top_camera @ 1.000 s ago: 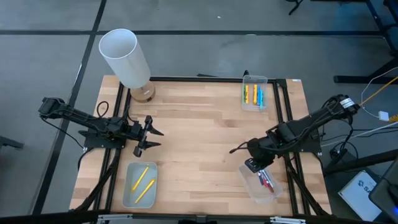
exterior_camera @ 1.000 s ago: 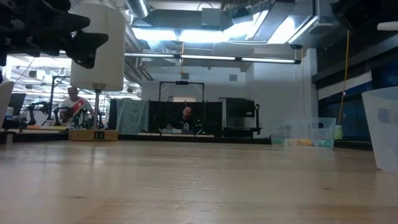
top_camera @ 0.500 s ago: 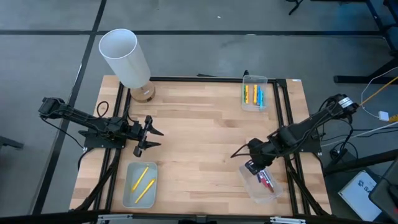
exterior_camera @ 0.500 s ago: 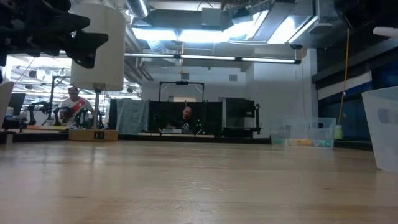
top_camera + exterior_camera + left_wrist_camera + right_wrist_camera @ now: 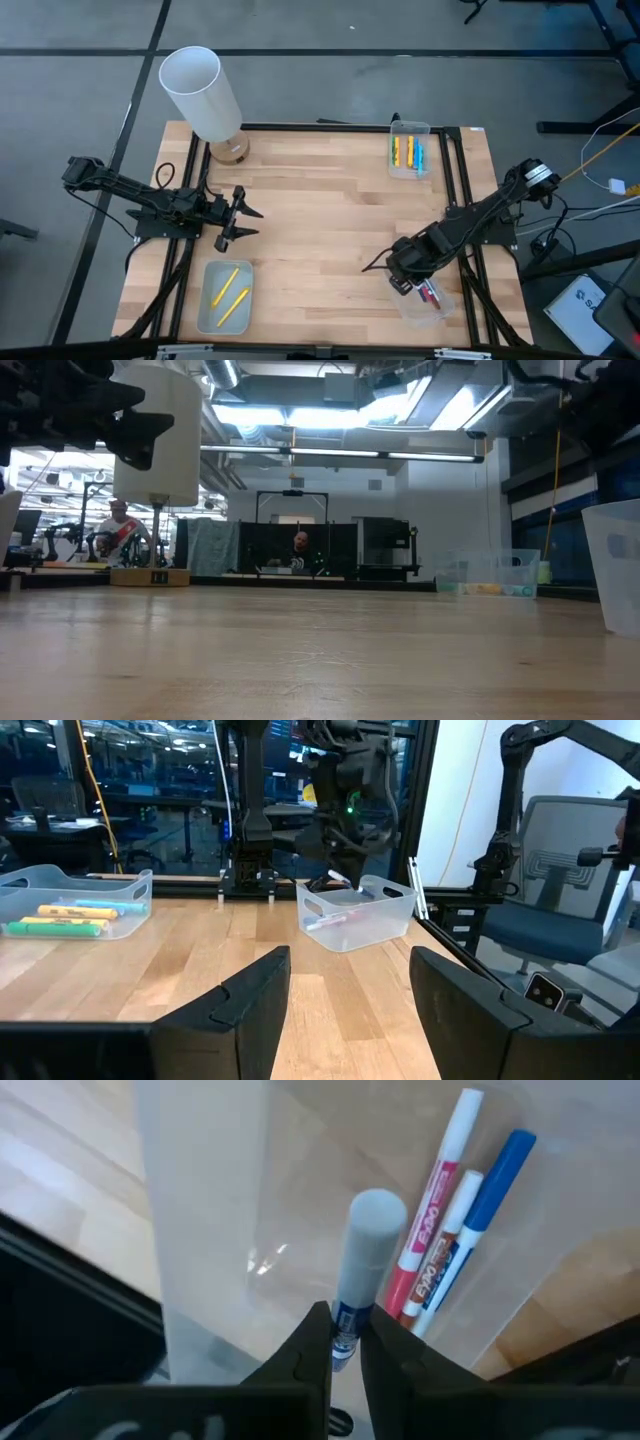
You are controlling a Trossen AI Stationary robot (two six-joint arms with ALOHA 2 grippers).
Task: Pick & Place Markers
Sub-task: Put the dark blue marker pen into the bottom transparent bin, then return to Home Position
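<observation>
While the left pincer waits with its fingers spread wide above the desk near the left edge, the right pincer hangs over the clear tray at the desk's front right corner, its fingers pinched tight on a marker with a pale grey cap. Seen from the right wrist, that marker points down into the tray, where three more lie side by side against one another — a red one, a brown one with a white end, and a blue one. From above, the right arm covers much of this tray, and only bits of the markers show inside it. A second clear tray sits at the far right of the desk, well apart from the first, holding yellow, orange, green and blue markers. A third tray at the front left holds two yellow markers lying aslant. A tall white cylinder on a wooden base stands at the far left corner.
</observation>
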